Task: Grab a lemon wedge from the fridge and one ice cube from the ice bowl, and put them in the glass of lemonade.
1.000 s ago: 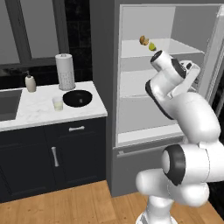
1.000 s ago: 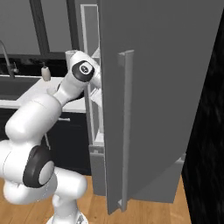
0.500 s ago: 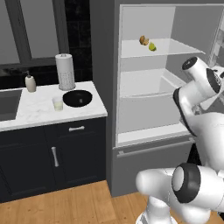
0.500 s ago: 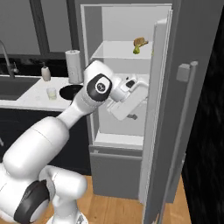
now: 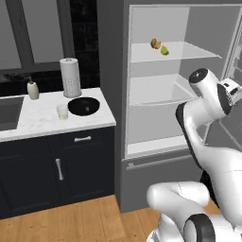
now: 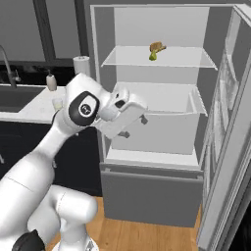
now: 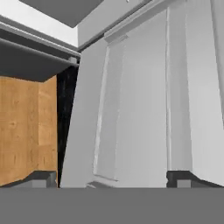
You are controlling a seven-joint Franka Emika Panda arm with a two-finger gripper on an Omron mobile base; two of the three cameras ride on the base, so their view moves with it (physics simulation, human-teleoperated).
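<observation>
Fridge (image 5: 156, 123) stands open, door (image 6: 230, 147) swung wide to the right, pale shelves exposed. White arm (image 5: 208, 142) reaches across the lower fridge opening, its bulk in front of the middle shelf and drawer. Marble bench (image 5: 42, 124) to the left of the fridge, over dark drawer cabinets (image 5: 56, 170); dark sink (image 5: 9, 113) set in at its far left. Paper-towel roll (image 5: 70, 77) upright at the back of the bench, soap dispenser (image 5: 32, 90) left of it. Ice bowl (image 5: 83, 106) sits in front of the roll, black, contents too dark to make out. Glass of lemonade (image 5: 62, 111) just beside the bowl on its left, pale liquid inside. Pincer (image 7: 109, 178) spread wide, nothing between the tips, facing the inner face of the door with wood floor (image 7: 26, 131) beyond. Lemon wedge (image 5: 164, 50) on the upper fridge shelf, touching or just beside a brownish item (image 5: 155, 43).
</observation>
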